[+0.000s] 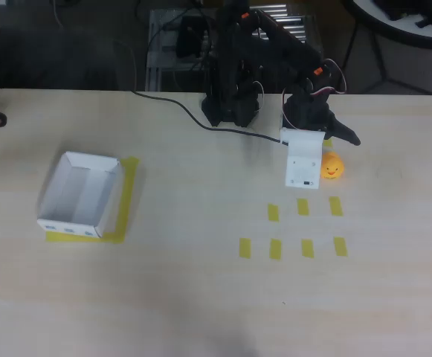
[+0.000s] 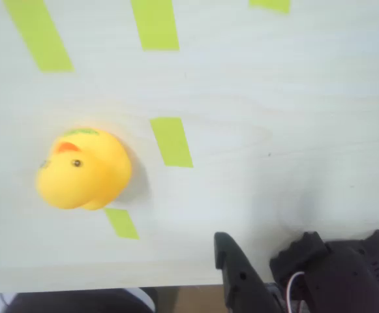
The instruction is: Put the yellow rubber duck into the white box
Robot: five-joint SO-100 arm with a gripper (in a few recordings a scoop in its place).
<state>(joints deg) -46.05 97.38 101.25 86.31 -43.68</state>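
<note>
Overhead view: yellow rubber duck [image 1: 331,166] just right of claw [image 1: 327,145].

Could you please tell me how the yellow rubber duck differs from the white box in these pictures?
The yellow rubber duck is small, rounded and orange-yellow; the white box is far larger, rectangular and white with upright walls. The duck sits at the right of the overhead view, just beside the end effector; the box lies far left, on yellow tape. Both rest on the table.
</note>
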